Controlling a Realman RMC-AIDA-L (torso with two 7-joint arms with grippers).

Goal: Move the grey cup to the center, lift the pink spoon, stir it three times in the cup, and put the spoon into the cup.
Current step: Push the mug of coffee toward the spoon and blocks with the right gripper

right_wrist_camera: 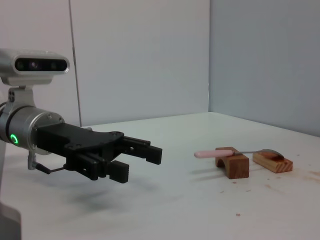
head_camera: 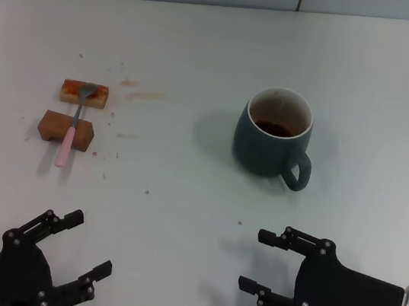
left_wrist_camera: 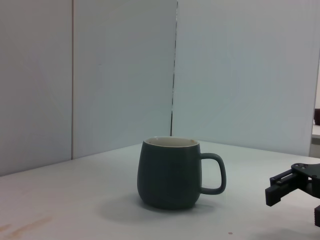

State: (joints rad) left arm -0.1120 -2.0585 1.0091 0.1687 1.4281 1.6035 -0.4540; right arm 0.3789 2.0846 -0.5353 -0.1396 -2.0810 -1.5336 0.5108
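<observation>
Mug first: the grey cup [head_camera: 273,134] stands upright on the white table [head_camera: 180,211], a little to the robot's right of the middle, its loop handle turned toward the robot and slightly right. Dark brown liquid sits low inside against the pale inner wall. From the left wrist view the grey cup [left_wrist_camera: 171,173] stands alone, with nothing touching it.

Well off to the robot's left lies the pink spoon [head_camera: 73,127], propped across two wooden blocks. Its metal bowl rests on the farther block [head_camera: 84,93], which has an orange-brown top, and its pink handle crosses the notched nearer block [head_camera: 65,129], the handle tip hanging past it toward the robot. In the right wrist view the pink spoon [right_wrist_camera: 235,151] bridges the same two blocks. Brown stains and crumbs [head_camera: 140,95] speckle the table near the blocks.

The right gripper [head_camera: 257,261] hovers low over the table on the near side of the cup, well apart from it, fingers spread wide and pointing to the robot's left, holding nothing. The left gripper [head_camera: 89,242] hangs near the table's front edge, short of the blocks, its fingers parted too and empty, angled away from the robot and to the right.
</observation>
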